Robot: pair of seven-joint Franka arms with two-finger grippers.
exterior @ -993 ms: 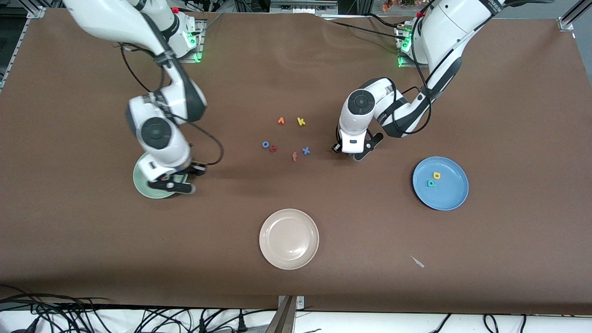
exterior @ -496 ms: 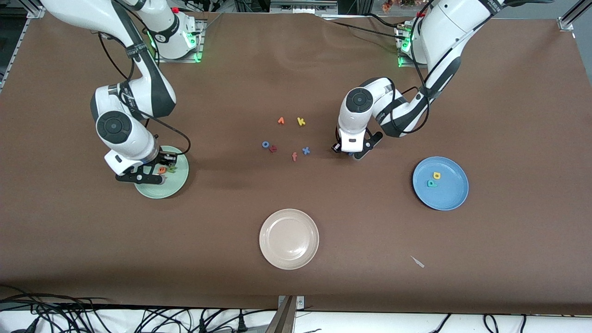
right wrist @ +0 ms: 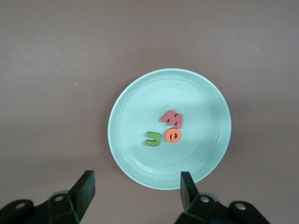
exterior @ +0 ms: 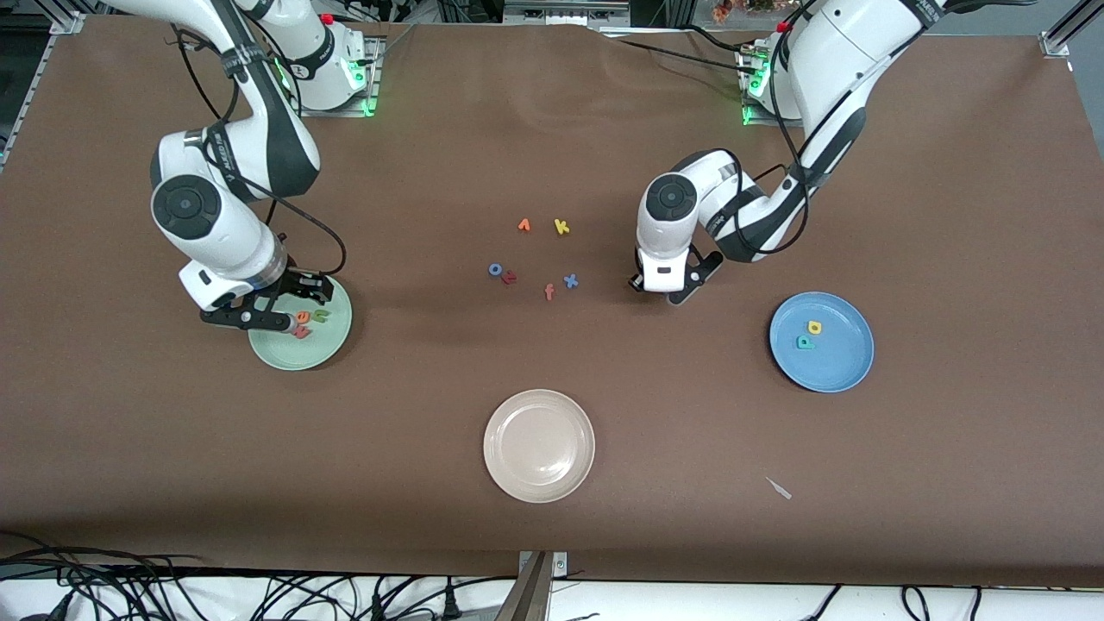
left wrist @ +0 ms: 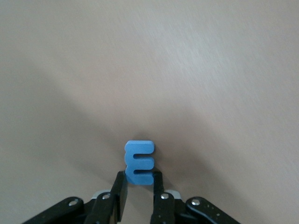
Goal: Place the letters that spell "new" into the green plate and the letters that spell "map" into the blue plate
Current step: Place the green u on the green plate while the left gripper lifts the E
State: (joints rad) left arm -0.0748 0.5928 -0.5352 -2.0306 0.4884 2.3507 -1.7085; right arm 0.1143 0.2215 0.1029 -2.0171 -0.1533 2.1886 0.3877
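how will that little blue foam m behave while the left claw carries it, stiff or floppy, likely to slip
Probably stiff enough: the small blue foam letter "m" keeps its thick, blocky shape between the left claw fingers. Likely very light, being tiny foam. It may twist or slip, since only one end appears pinched and most of it sticks out.

Loose letter cluster [exterior: 535, 259] mid-table: orange v-like letter [exterior: 523, 225], yellow k [exterior: 561, 227], blue o [exterior: 495, 269], salmon f [exterior: 548, 292], blue x [exterior: 570, 280], loosely spread, clear gaps between most; left gripper [exterior: 662, 291] low just beside the cluster, toward the left arm's end; right gripper [exterior: 259, 312] over the green plate's [exterior: 332, 345] rim; bare cloth between cluster and cream plate [exterior: 539, 445]; blue plate [exterior: 841, 366] stands apart.
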